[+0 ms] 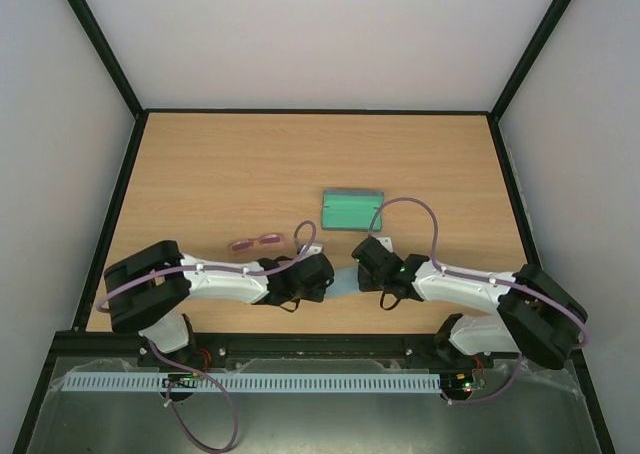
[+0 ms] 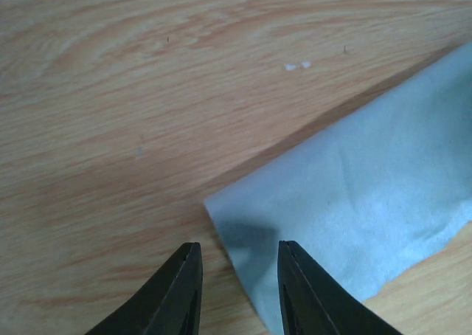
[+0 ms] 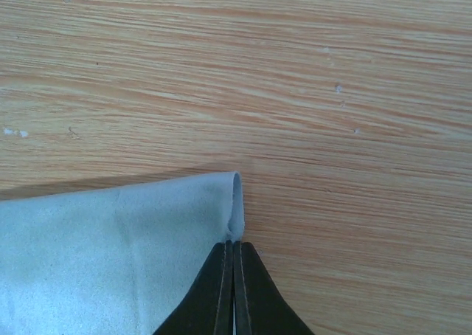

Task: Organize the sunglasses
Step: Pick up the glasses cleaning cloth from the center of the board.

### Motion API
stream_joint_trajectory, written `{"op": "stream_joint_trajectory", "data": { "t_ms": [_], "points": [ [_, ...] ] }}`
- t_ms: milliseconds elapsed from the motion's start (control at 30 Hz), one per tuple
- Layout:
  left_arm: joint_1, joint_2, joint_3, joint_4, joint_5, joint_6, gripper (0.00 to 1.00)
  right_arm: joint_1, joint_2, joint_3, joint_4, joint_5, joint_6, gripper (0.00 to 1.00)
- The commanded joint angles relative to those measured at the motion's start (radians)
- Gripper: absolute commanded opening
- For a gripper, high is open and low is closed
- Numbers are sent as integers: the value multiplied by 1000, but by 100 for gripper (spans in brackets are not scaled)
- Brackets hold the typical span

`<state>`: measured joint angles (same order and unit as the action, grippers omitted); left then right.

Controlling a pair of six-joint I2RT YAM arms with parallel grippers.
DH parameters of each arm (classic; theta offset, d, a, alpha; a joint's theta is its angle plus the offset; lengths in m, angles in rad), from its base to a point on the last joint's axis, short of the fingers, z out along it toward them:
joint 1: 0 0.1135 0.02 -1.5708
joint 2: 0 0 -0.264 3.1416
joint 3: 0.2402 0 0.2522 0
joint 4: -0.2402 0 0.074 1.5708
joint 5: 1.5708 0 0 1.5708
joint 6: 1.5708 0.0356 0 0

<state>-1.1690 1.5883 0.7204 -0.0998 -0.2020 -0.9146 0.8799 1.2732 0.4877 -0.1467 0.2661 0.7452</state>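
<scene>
Left arm (image 1: pixel 220 282) and right arm (image 1: pixel 465 284) reach inward, low over the wooden bench (image 1: pixel 220 164). Beyond them lies a rectangular case (image 1: pixel 352 210). Between the wrists sits a light blue cloth (image 1: pixel 347 282); the right gripper (image 3: pixel 234 245) is pinched tight on its folded corner, while the left gripper (image 2: pixel 238 246) stands narrowly parted over another corner. The sunglasses (image 1: pixel 257 242) lie on the bench just beyond the left wrist.
</scene>
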Motion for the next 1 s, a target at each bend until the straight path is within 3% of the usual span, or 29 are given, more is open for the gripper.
{"op": "stream_joint_trajectory", "data": {
  "t_ms": [0, 200, 633, 967],
  "points": [
    [-7, 44, 31, -40, -40, -27, 31, -13, -18, -34, -19, 10, 8, 2],
    [-12, 81, 42, -44, -40, -42, 23, -23, -45, -47, -9, -2, 2, 1],
    [-31, 118, 22, -7, -17, -74, 17, -27, -52, -54, 1, -16, -2, 1],
    [-26, 121, 2, 22, -19, -83, 2, -27, -51, -55, 1, -17, 0, 1]
  ]
}}
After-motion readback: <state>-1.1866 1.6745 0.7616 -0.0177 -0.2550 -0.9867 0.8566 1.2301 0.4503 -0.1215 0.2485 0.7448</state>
